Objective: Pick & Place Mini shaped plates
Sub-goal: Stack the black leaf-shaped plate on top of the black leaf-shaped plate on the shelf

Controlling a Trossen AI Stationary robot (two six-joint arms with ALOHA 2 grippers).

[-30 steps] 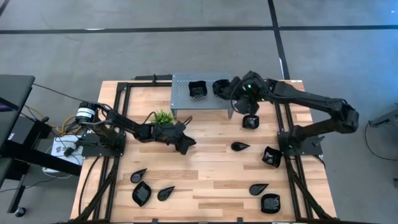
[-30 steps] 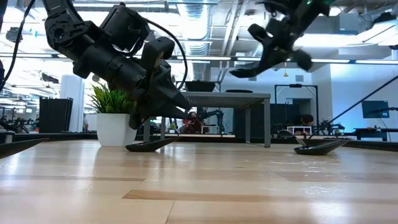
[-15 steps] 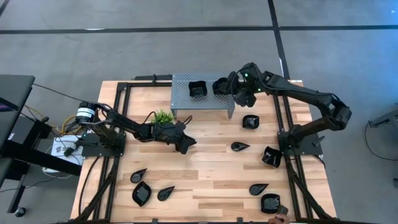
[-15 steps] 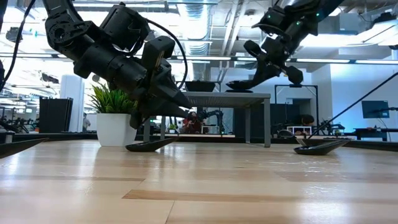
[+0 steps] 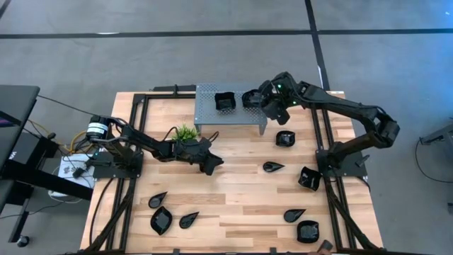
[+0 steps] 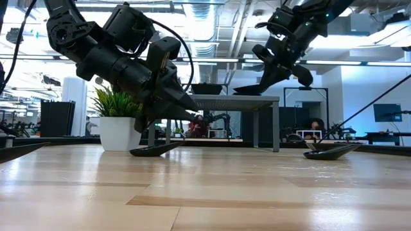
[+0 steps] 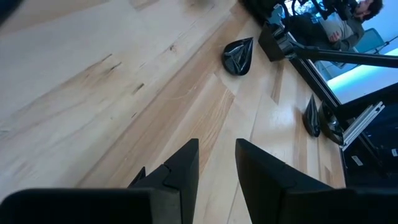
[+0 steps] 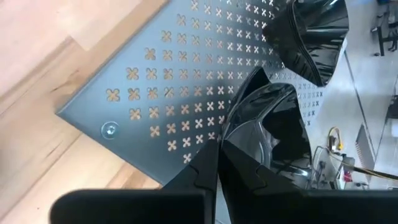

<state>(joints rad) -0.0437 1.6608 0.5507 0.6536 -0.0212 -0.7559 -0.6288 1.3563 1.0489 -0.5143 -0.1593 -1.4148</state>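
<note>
Three mini shaped plates are on the grey perforated stand (image 5: 212, 113): a squarish one (image 5: 224, 102), and a leaf-shaped one (image 8: 267, 124) held over another. My right gripper (image 8: 219, 155) is shut on the leaf-shaped one, over the stand's right part (image 5: 260, 101). Other black plates lie flat on the wooden table, at right (image 5: 285, 139) (image 5: 273, 167) (image 5: 308, 178) and at near left (image 5: 161, 220). My left gripper (image 5: 210, 164) hangs open just above the table's middle, with nothing between its fingers (image 7: 214, 168). My right gripper pinches the leaf-shaped plate's rim (image 8: 227, 140) between its two fingers, at the end away from the pointed tip (image 8: 258, 71). The fingers slant down from the table's right. In the low view the plate (image 6: 247, 90) sits level over another on the stand's top.
A small green plant in a white pot (image 5: 185, 132) stands between the stand and my left arm. Black frame rails run along the table's left (image 5: 134, 134) and right (image 5: 322, 142) sides. More plates lie near the front right (image 5: 294, 214) (image 5: 308, 231).
My right gripper has carried the leaf-shaped plate a little toward the table's far side and down, from the air above the stand to just over another plate on the stand's top, rolling its wrist as it went. The plate, tilted before, now lies level there.
</note>
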